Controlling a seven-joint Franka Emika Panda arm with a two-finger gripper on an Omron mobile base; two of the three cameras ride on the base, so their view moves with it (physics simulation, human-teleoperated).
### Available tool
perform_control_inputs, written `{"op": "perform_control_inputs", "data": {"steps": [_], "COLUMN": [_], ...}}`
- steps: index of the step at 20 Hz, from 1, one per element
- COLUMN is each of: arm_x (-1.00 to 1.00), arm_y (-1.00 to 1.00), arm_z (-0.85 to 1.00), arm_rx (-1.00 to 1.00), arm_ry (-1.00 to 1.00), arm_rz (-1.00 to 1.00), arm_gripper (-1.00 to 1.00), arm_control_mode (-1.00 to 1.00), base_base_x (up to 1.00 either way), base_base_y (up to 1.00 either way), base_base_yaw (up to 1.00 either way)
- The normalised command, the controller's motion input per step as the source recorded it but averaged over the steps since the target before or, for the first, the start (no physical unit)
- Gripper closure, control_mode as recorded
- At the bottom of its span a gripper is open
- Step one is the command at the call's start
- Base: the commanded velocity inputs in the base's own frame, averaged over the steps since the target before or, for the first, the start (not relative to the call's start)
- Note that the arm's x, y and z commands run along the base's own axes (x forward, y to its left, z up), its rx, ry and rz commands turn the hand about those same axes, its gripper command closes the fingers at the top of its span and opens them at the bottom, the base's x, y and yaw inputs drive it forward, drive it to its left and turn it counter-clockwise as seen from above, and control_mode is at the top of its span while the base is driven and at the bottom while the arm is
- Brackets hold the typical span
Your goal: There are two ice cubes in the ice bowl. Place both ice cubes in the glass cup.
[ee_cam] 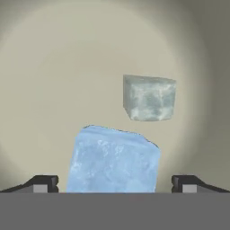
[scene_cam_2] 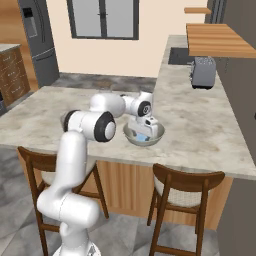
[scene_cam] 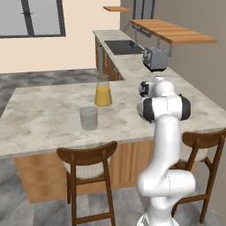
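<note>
While I hang just over the ice bowl (scene_cam_2: 159,136), my fingers (ee_cam: 115,185) are spread wide and they hold nothing. From my hand I look straight down into the bowl. Its pale inside is round all about me. One ice cube (ee_cam: 113,160) is big and blue and sits right between my two finger tips, close to me. I cannot tell if it touches them, but there is a gap on each side. The other ice cube (ee_cam: 149,97) looks smaller and greyer. It lies farther from me, past the first one and a bit to the side, and the two cubes are apart.

From the right side, my hand is down over the bowl on the desk (scene_cam_2: 210,125), near the desk's front edge, and a bit of blue shows inside the bowl under my hand.

From the left side, the glass cup (scene_cam: 88,118) stands upright on the desk, well apart from my hand. A carafe of orange juice (scene_cam: 103,90) stands just behind the cup.
</note>
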Motion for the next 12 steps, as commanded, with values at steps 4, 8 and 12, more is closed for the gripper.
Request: {"op": "perform_control_inputs", "data": {"steps": [4,8,12], "arm_x": [0.10,0.00,-0.25], "arm_y": [0.00,0.00,0.10], "arm_z": [-0.12,0.00,0.71], "arm_rx": [0.00,0.00,0.00], "arm_ry": [0.04,0.00,-0.10], "arm_rz": [0.00,0.00,0.01], "arm_gripper": [-1.00,1.00,1.00], "arm_control_mode": [-1.00,-1.00,-1.00], "base_base_x": [0.00,0.00,0.00], "base_base_y": [0.00,0.00,0.00], "base_base_yaw": [0.00,0.00,0.00]}}
